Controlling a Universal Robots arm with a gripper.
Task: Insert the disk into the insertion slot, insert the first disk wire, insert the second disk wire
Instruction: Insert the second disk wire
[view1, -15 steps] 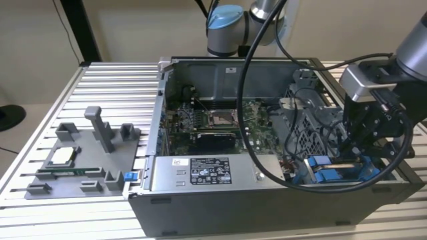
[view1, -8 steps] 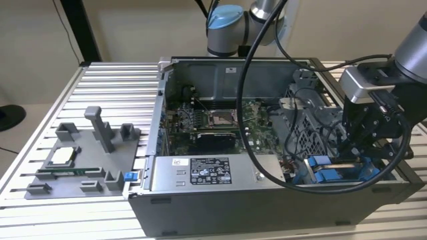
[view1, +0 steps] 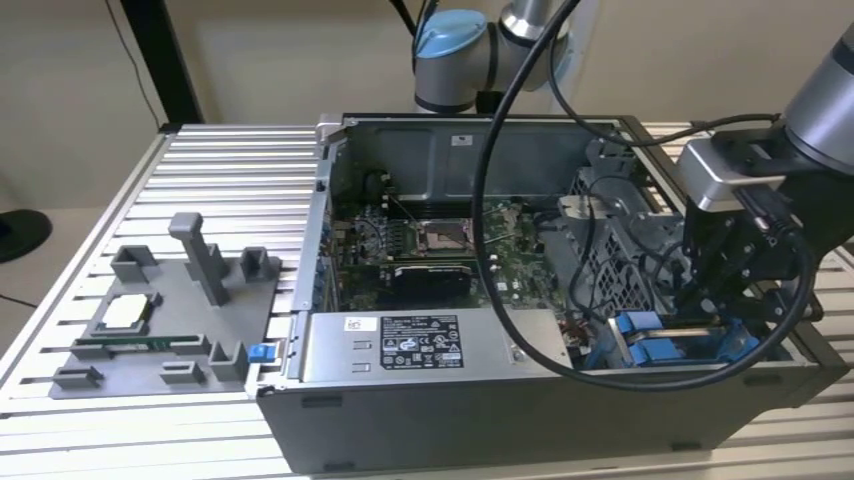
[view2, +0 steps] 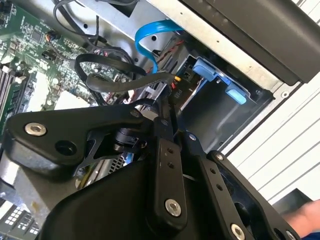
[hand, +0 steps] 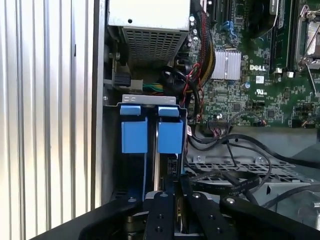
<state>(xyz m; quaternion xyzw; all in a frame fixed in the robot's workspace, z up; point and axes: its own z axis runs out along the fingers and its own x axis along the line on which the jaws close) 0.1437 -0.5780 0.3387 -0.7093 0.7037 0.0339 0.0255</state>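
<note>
- An open computer case (view1: 441, 420) lies on a slatted metal table (view1: 227, 170), its motherboard (view1: 427, 240) exposed, as the robot arm reaches down into the corner on the exterior view's right.
- The gripper (view1: 714, 315) hangs over the insertion slot (view1: 674, 345), the grey bay with blue rails beside the power-supply box (view1: 420, 345).
- In the first wrist view the disk (hand: 156, 150) sits edge-on in that bay between two blue carrier tabs (hand: 170, 135); it looks seated, so the first step appears done.
- The fingers (hand: 165, 212) stand narrow, nearly closed. In the second wrist view they meet at a dark cable (view2: 125, 80) with a small connector (view2: 176, 80) at its tip, but whether they actually grip it cannot be told.
- A bright blue data cable (view2: 147, 37) loops above the bay, unattached at this end as far as can be seen.
- By this reading the step in hand is the first disk wire. The move ahead calls for squaring the connector to the drive's rear socket and pressing straight in, clear of the loose cables crowding the bay.
</note>
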